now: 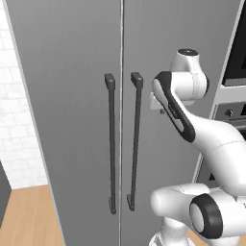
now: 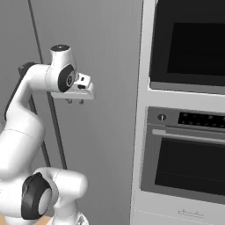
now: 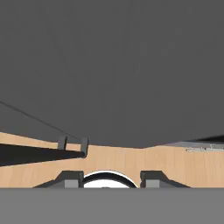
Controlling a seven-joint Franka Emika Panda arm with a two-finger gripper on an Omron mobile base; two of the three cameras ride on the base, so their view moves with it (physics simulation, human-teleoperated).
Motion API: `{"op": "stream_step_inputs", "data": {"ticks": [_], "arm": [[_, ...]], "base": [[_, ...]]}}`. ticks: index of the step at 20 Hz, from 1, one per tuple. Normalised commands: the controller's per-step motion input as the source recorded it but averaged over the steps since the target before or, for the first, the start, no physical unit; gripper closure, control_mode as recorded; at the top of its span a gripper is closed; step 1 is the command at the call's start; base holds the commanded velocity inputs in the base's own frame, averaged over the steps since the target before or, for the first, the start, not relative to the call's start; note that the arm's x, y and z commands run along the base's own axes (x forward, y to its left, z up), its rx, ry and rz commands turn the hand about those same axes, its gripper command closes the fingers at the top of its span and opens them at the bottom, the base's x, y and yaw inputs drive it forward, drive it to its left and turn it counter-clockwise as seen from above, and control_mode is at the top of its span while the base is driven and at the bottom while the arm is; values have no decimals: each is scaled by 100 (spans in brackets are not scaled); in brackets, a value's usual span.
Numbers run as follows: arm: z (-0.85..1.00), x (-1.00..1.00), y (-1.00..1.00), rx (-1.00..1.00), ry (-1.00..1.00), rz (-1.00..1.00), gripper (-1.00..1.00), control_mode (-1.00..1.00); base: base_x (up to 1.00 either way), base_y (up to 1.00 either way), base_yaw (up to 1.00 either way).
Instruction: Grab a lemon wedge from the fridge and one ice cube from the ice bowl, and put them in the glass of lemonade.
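Gripper (image 2: 75, 101) high before right fridge (image 1: 67, 57) door, pointing down, jaws parted, nothing between them. Fridge shut, both doors closed. Right handle (image 1: 135, 139) lies left of gripper and nearer the door seam, long axis vertical; reaching it likely needs sideways move left plus wrist turn toward door. Left handle (image 1: 111, 144) just beyond seam. Oven (image 2: 184, 154) to right. Lemon wedge presumably inside fridge, hidden. Fingertips small, hard to make out.
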Motion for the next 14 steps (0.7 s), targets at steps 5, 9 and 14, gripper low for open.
{"op": "stream_step_inputs", "data": {"ticks": [5,9,14], "arm": [[0,-23,0,0,0,0,-100,-100],[-6,-52,0,2,0,0,-100,-100],[-13,-63,0,3,-7,0,-100,-100]], "base": [[0,0,0],[0,0,0],[0,0,0]]}}
